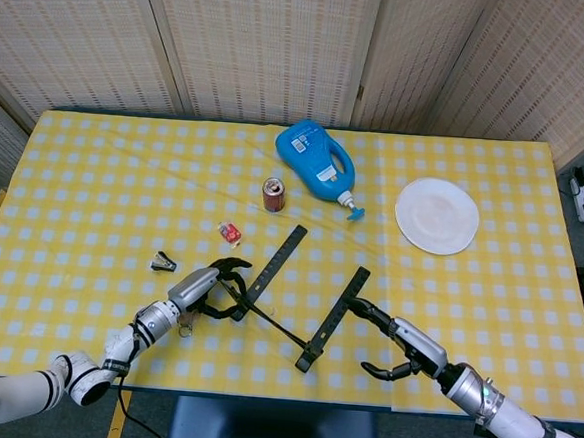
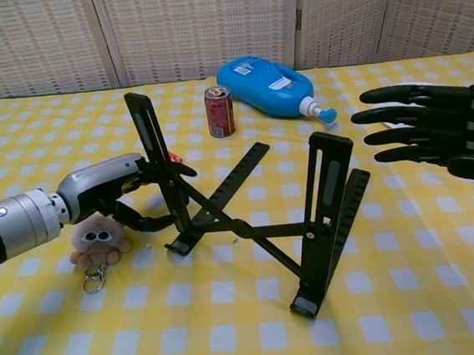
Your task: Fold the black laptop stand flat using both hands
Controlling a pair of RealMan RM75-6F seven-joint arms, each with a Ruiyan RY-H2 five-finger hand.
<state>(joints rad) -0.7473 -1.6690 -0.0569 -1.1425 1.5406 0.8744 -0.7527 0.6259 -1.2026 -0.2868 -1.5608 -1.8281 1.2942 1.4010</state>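
1. We find the black metal folding laptop stand (image 2: 249, 214) standing unfolded near the front middle of the surface (image 1: 105, 176), which is covered in a yellow-and-white checked cloth. Its two arms rise upright, joined by crossed bars at the base.
2. We see the left robot hand (image 2: 125, 192) at the stand's left upright arm, fingers and thumb curled around the lower part of that arm; in the head view the left robot hand (image 1: 212, 286) reaches the same bar. It appears to grip the arm.
3. We see the right robot hand (image 2: 434, 129) held off to the right of the stand, fingers stretched out and spread apart, holding nothing and clear of the stand's right arm in the chest view. In the head view the right robot hand (image 1: 398, 345) has a fingertip close to the right bar; we cannot tell whether it touches.
4. A small brown plush toy with a keyring (image 2: 98, 239) lies on the surface just below the left forearm.
5. A red drinks can (image 2: 219, 110) stands upright behind the stand, and a blue detergent bottle (image 2: 266, 82) lies on its side beyond it.
6. A white round plate (image 1: 437, 216) sits well apart at the right rear.
7. A small black clip (image 1: 163, 263) lies left of the stand, and a small red packet (image 1: 231, 234) lies near the can.
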